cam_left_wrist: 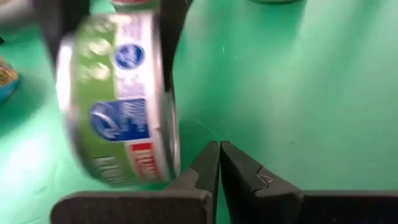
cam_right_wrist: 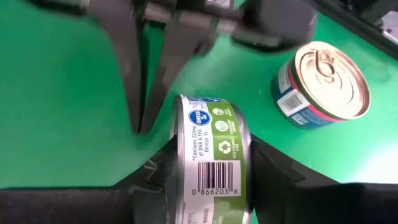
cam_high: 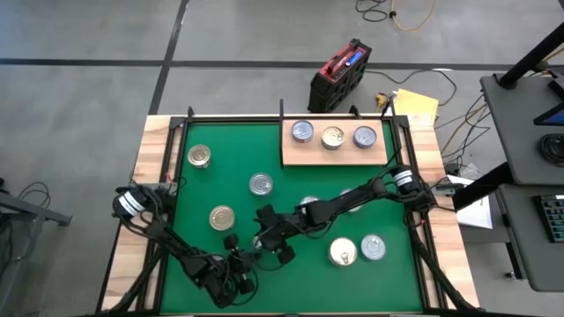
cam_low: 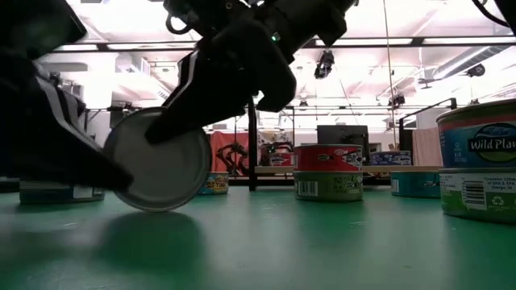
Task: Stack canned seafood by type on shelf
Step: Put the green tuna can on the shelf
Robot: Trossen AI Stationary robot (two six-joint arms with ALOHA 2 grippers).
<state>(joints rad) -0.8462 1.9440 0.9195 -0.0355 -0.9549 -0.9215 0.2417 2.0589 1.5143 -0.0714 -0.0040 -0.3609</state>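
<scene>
Gripping the green-labelled tin across its two flat faces, the right pincer has it on edge at the front middle of the green mat, its rim at or just above the mat as seen level from the tabletop. Both fingers press on the lid and base, so the pincer is clamped on the tin. The left pincer sits just beside it with its fingers pressed together, holding nothing.

Doing this step well, as I judge it, means lifting straight up before swinging away, since the left pincer is so close that a sideways start could knock against it. The tin must then be turned flat again before it is set down, or it will roll.

The shelf lies at the far edge of the mat with three tins in a row: a bluish one, a gold-lidded one and another bluish one. Matching the label to its like comes first. Other tins, among them a gold-lidded one close by, wait on the mat.
</scene>
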